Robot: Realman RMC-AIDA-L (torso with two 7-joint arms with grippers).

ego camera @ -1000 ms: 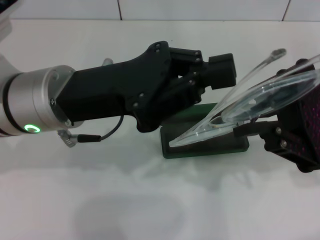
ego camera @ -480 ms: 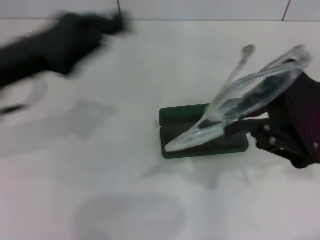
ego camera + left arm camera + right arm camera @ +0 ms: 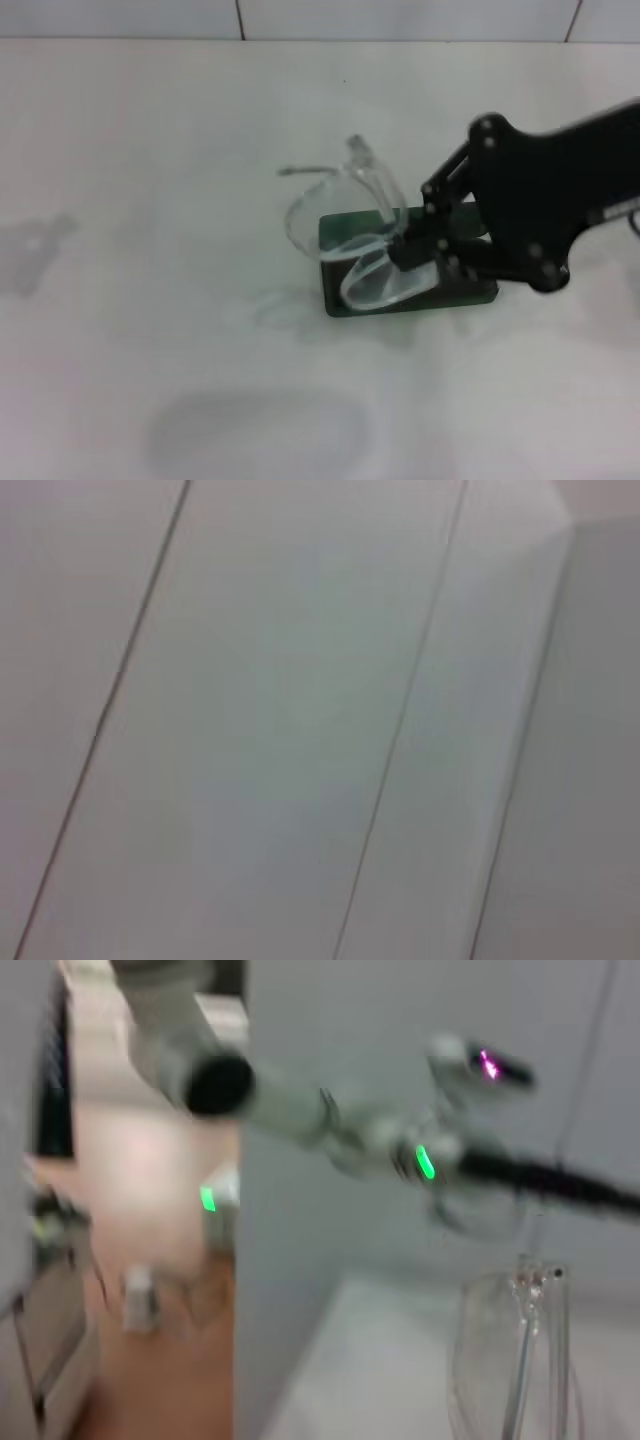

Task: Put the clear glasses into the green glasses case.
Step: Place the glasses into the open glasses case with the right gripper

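The clear glasses hang over the left half of the green glasses case, tilted, with one lens low over the case's near edge and a thin arm pointing back and to the left above the table. The case lies flat, its long axis running left to right. The right gripper reaches in from the right, its jaws closed on the frame; the left gripper is out of sight.

Head view looks down; wrist views (walls) outward.
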